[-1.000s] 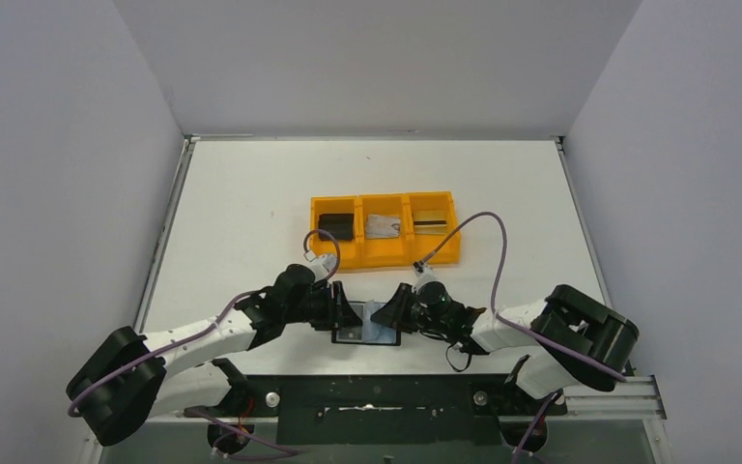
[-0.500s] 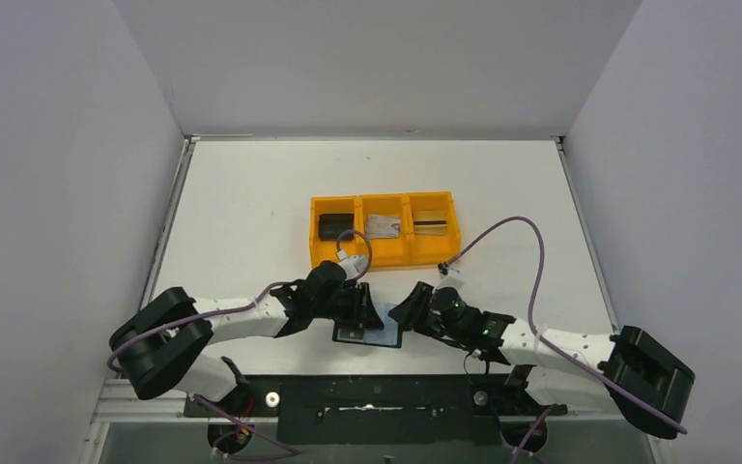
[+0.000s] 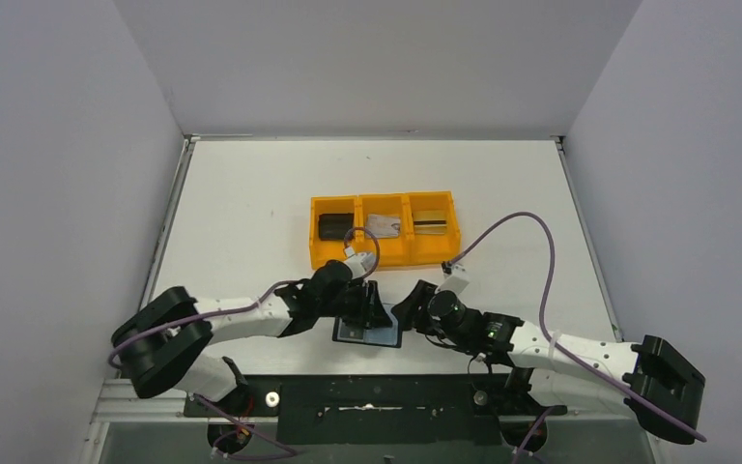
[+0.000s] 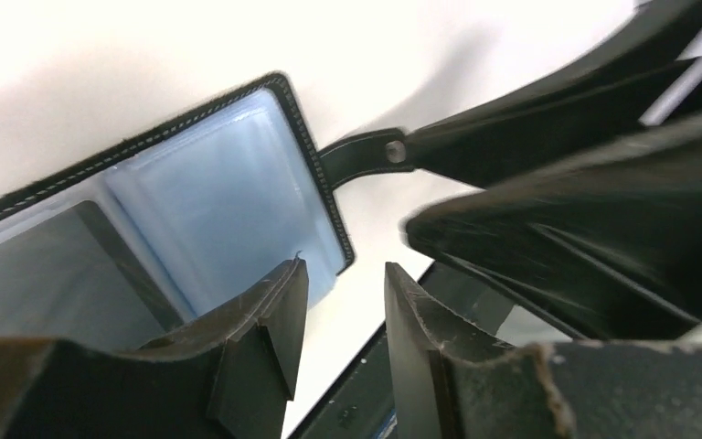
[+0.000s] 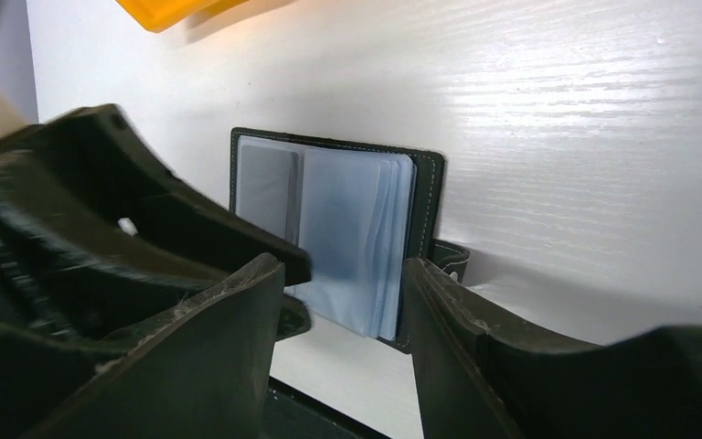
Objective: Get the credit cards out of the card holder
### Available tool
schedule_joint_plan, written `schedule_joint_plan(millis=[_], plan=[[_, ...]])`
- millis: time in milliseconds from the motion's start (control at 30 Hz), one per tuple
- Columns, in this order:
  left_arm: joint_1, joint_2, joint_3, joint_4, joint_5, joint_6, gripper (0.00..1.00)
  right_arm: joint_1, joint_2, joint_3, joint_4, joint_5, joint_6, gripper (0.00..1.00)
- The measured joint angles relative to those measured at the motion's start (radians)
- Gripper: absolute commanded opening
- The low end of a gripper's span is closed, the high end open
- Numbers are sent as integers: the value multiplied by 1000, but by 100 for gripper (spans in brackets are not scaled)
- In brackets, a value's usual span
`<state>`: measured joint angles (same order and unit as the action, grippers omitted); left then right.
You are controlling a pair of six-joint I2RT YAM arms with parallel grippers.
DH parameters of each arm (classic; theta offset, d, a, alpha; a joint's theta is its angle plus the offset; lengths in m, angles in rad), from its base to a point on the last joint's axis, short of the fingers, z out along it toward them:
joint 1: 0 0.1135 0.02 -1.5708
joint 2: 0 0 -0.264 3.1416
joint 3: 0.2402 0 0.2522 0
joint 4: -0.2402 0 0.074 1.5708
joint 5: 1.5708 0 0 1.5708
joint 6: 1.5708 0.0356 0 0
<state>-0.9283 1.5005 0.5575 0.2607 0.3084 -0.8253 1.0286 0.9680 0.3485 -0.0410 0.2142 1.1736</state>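
Note:
The card holder [image 3: 367, 334] lies open and flat near the table's front edge, its blue-grey pockets [image 4: 228, 192] facing up and its black tab [image 4: 361, 155] sticking out. My left gripper [image 3: 371, 311] hovers over its right corner, open, with only bare table between the fingers [image 4: 279, 302]. My right gripper [image 3: 412, 307] is just to the right, open, its jaws either side of the holder's tab edge [image 5: 420, 229] without touching. A silvery credit card [image 3: 383, 226] and a gold one [image 3: 431, 222] lie in the orange tray [image 3: 384, 257].
The tray's left compartment holds a small chunky black block [image 3: 335, 226]. The dark base rail [image 3: 377, 391] runs right below the holder. The two grippers are nearly touching each other over the holder.
My right gripper has opened and risen a little, slightly toward the right. The left arm has reached further right over the holder. The raised pocket leaf now lies flat.

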Motion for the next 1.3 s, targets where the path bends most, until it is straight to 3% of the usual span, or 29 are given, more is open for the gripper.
schedule_joint_plan(millis=[133, 267, 467, 567, 867, 1300], plan=[[3, -219, -5, -99, -110, 22, 44, 9, 34, 62, -40, 22, -13, 51], [51, -470, -8, -242, -280, 29, 57, 42, 92, 145, -77, 60, -27, 51], [237, -776, -84, -474, -473, 17, 58, 122, 278, 336, -187, 148, -39, 46], [276, -880, -106, -570, -536, 9, 58, 165, 411, 451, -242, 193, -39, 44], [281, -1011, -109, -723, -654, -27, 59, 230, 730, 743, -410, 262, -34, 43], [281, -1036, -109, -751, -690, -28, 58, 238, 883, 846, -541, 275, 2, 42]])
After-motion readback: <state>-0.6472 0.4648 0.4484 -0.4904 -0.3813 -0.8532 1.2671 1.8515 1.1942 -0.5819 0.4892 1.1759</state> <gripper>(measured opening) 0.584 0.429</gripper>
